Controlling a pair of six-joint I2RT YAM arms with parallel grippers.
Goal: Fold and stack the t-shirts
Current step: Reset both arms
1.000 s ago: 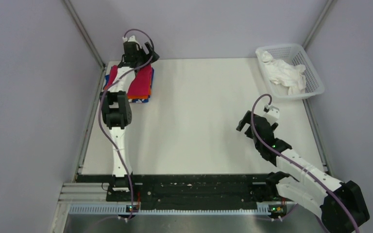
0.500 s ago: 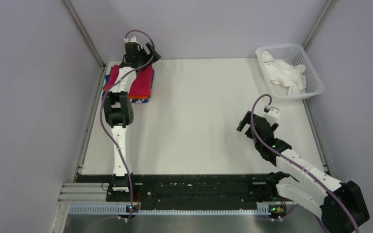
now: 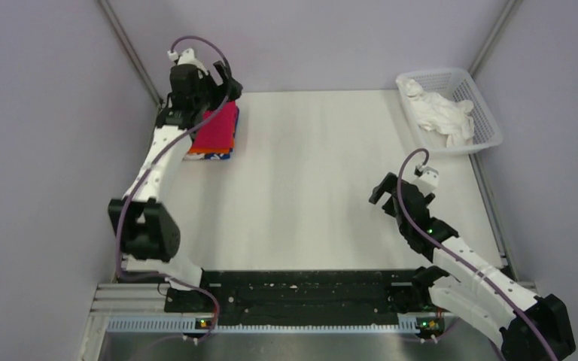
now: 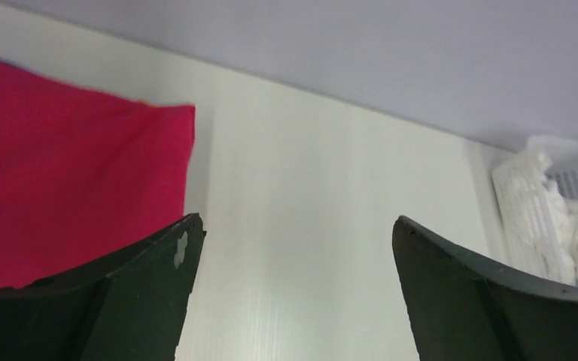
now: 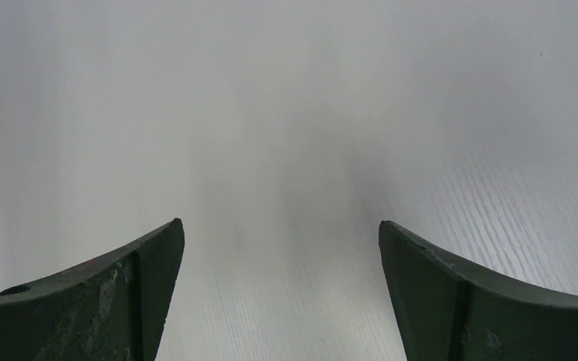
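The left gripper (image 4: 293, 226) is spread wide and empty at the upper left of the overhead view. It hangs well above the folded t-shirts (image 3: 217, 129), stacked with the magenta-red one (image 4: 68, 173) on top and the edges of the orange one (image 3: 205, 150) and the blue one (image 3: 224, 156) showing beneath. The right gripper (image 5: 278, 224), also wide apart and empty, hovers over the bare white table (image 3: 308, 180) at lower right, with a mesh basket (image 3: 489, 124) of crumpled white cloth (image 3: 440, 113) at upper right.
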